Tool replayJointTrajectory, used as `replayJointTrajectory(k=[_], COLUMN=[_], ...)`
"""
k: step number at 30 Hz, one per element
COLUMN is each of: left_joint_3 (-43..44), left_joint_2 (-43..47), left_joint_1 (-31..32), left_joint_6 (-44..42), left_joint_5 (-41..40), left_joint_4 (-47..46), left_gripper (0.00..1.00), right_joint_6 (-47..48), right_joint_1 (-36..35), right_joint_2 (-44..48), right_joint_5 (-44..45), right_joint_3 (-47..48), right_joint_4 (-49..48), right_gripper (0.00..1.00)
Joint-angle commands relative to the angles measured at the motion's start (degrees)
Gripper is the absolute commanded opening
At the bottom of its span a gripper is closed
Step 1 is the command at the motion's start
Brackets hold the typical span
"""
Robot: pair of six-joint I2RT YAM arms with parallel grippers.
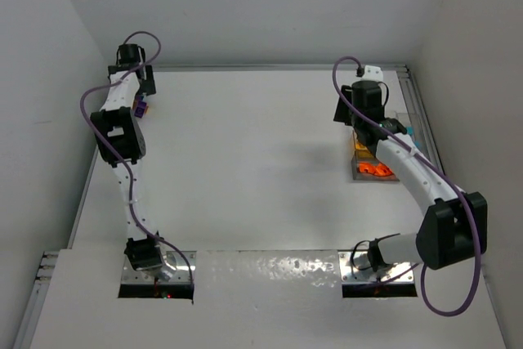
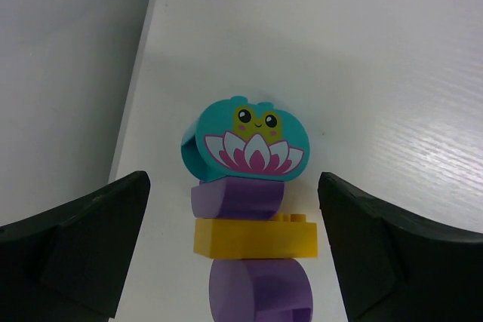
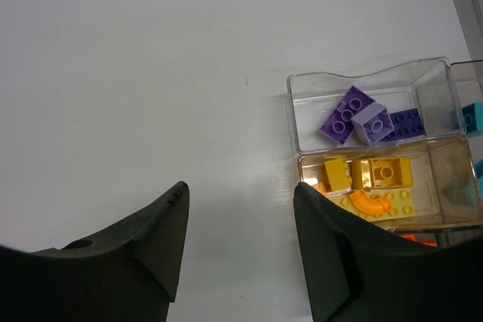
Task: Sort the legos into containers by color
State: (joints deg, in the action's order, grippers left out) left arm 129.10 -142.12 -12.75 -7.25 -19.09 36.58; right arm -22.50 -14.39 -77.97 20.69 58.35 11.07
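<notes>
**Far left corner of the table:** The left gripper (image 2: 232, 186) hangs with its fingers spread wide on either side of a short line of unsorted bricks on the white table (image 1: 245, 169). The line runs from a teal brick (image 2: 245, 137) printed with a frog on a lotus, to a rounded purple brick (image 2: 238, 200) touching it, then a yellow brick (image 2: 256, 237) and a second purple brick (image 2: 260, 288) nearest the camera. Nothing is pinched. The wide stance looks like a line-up for a pick, jaws set to close across the row.

**Right side of the table:** The right gripper (image 3: 240, 201) is likewise spread and empty. It is poised over bare tabletop just beside the joined clear bins (image 3: 362, 77), apparently parked by the drop-off point.

**What each view adds:**
- **Right wrist view:** Here the sorting is clearest: purple bricks (image 3: 362, 120) in one compartment, yellow and orange pieces (image 3: 373, 179) in the next, and a teal piece (image 3: 469, 118) at the frame's edge.
- **Overhead view:** The arm covers most of the bins, leaving patches of orange, yellow and teal, and the loose bricks shrink to a purple speck beside the left arm. This view alone shows that the loose bricks and the bins sit well apart, on opposite sides.
- **Left wrist view:** It gives the bricks' order and the frog print. Whether the fingers are down at brick height cannot be told.
</notes>
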Motion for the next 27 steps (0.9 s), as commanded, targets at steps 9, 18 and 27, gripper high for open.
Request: replayJointTrajectory(k=[9,18,27], left_joint_3=[-3.1,-5.5,-5.0], left_joint_2=[1.1,1.9,9.4], left_joint_1=[-1.0,-1.0,-0.6], left_joint_6=[2.7,3.9,6.0], left_joint_5=[2.7,4.7,12.8], left_joint_4=[0.3,2.4,3.8], left_gripper=[0.64,0.28,0.00], right_joint_6=[0.4,1.4,6.2], right_joint_1=[-1.1,-1.2,-3.0], right_joint_2=[-2.1,-2.1,-2.1], right_joint_5=[0.3,0.4,-6.6], right_joint_3=[4.9,5.8,6.3], right_joint_4=[0.4,0.6,1.6], right_gripper=[0.58,0.58,0.58])
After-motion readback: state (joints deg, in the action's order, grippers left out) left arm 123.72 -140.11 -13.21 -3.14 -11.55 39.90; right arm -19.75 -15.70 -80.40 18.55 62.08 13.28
